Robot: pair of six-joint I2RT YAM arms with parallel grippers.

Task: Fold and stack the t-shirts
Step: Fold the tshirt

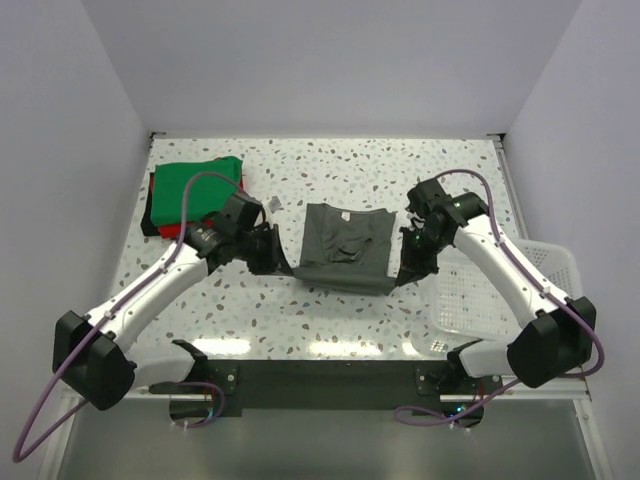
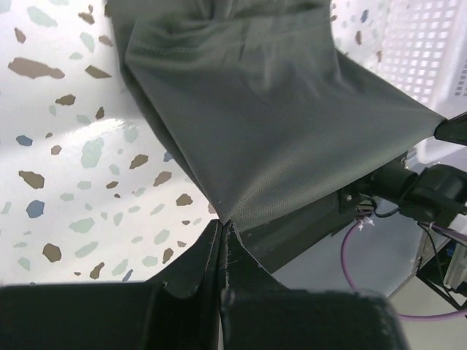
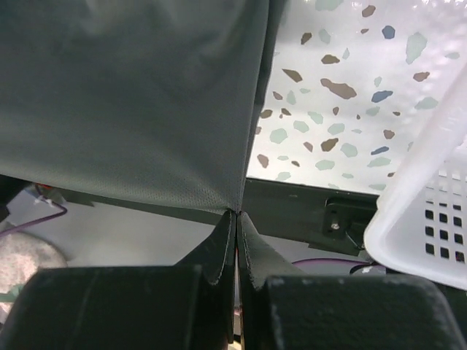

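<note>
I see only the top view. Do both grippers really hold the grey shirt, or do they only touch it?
Observer: The left wrist view shows the left gripper shut on a corner of the grey shirt.
Operator: And the right one?
Observer: The right gripper is shut on another corner, with the cloth pinched right at its fingertips.
Operator: Is the basket in its way?
Observer: In the right wrist view the basket rim is close beside that gripper, but bare table shows between it and the cloth.
</note>
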